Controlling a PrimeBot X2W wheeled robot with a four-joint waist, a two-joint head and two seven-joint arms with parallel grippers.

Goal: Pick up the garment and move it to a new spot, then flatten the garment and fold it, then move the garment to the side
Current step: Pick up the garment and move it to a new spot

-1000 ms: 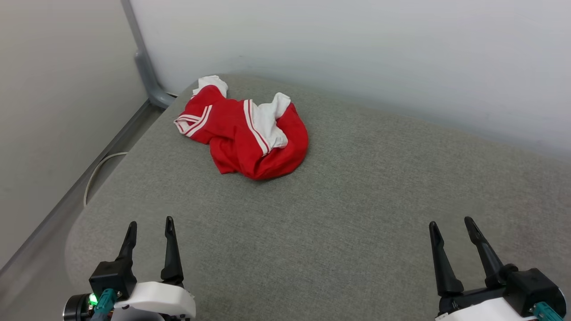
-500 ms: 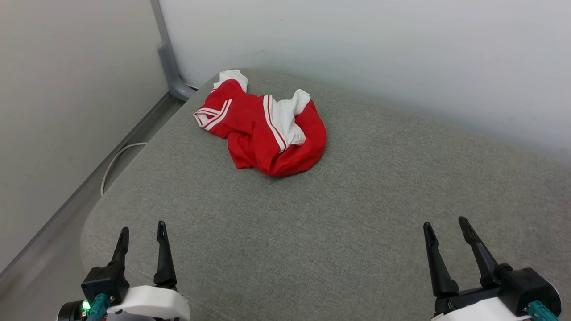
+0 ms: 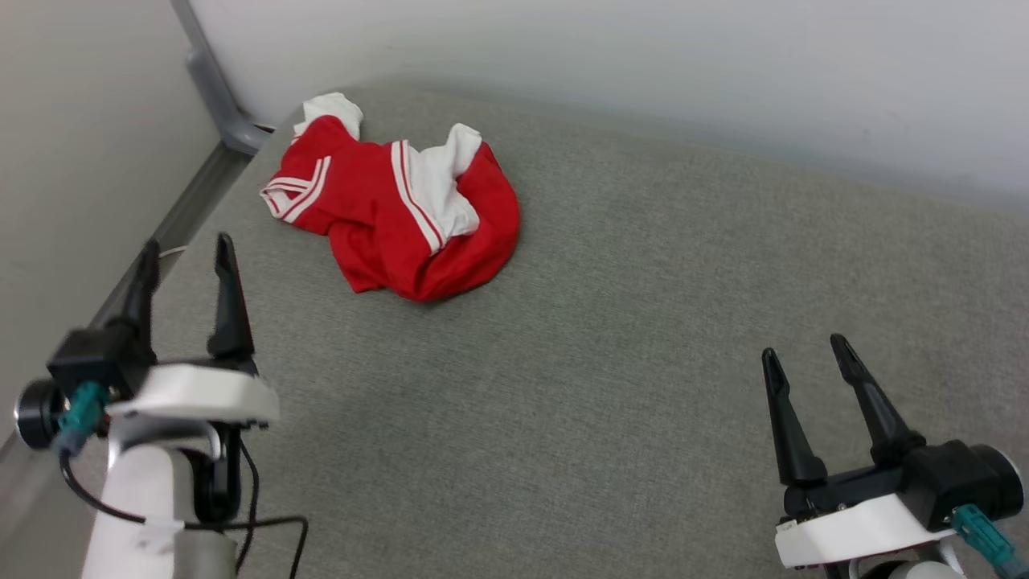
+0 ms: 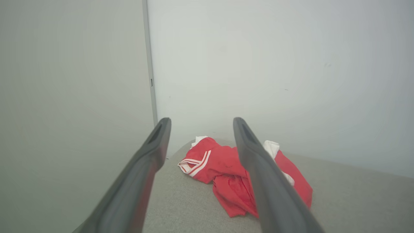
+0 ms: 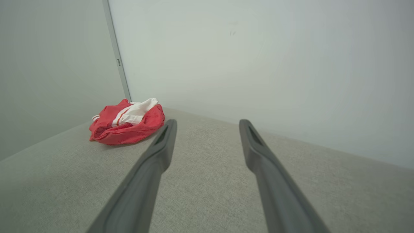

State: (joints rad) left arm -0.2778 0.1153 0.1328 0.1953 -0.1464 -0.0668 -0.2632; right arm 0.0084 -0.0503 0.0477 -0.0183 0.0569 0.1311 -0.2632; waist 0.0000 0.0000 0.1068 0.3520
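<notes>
The garment lies crumpled in a heap at the far left corner of the grey cushioned surface, red with white sleeve parts and striped trim; no lettering shows. My left gripper hovers open at the left, short of the heap, fingers pointing toward it. In the left wrist view the garment sits ahead between and below the open fingers. My right gripper stands open at the lower right, far from the cloth. The right wrist view has the garment far off to the left.
Pale walls close in behind and to the left, meeting at a grey corner post. A gap with a grey rail and a white cable runs along the surface's left edge. Bare grey fabric stretches across the middle and right.
My left arm has risen and reached forward toward the garment, forearm now in view. The right gripper stayed at about the same height. The head camera shifted; the garment itself lies as before.
</notes>
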